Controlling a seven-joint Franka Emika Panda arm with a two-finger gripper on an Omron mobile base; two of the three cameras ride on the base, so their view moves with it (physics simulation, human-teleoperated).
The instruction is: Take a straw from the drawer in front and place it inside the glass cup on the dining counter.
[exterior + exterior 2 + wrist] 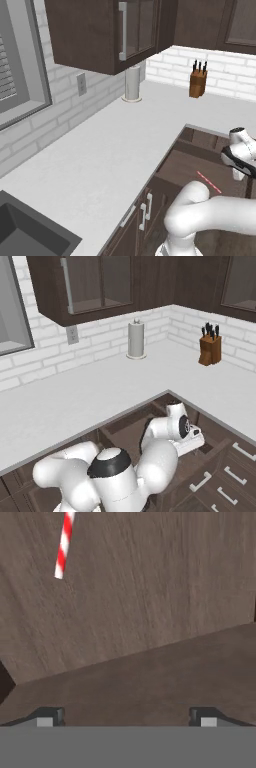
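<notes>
The straw (209, 182), red with pale stripes, lay flat on the floor of the open drawer (187, 165), alone on the bare wood and away from the walls as far as the left base view showed. In the hand view its upper end (64, 546) ran off the top edge, well above and to the left of the fingertips, so it was not between them.

The drawer stood pulled out below the corner of the white wall counter (100, 150), its dark wooden floor exposed. On that counter, well clear of the work, stood a paper towel roll (136, 340) near the back wall and a knife block (210, 349) further along the corner.

The gripper (126, 718) hung over the drawer with its jaws spread wide and nothing in them.

Judgement: the step in hand was the approach to the straw. To do it well, the hand should travel toward the straw until the straw sits midway between the fingertips, turn so the jaws cross its length, descend close to the floor without striking it, and close near the straw's middle so it lifts level.
</notes>
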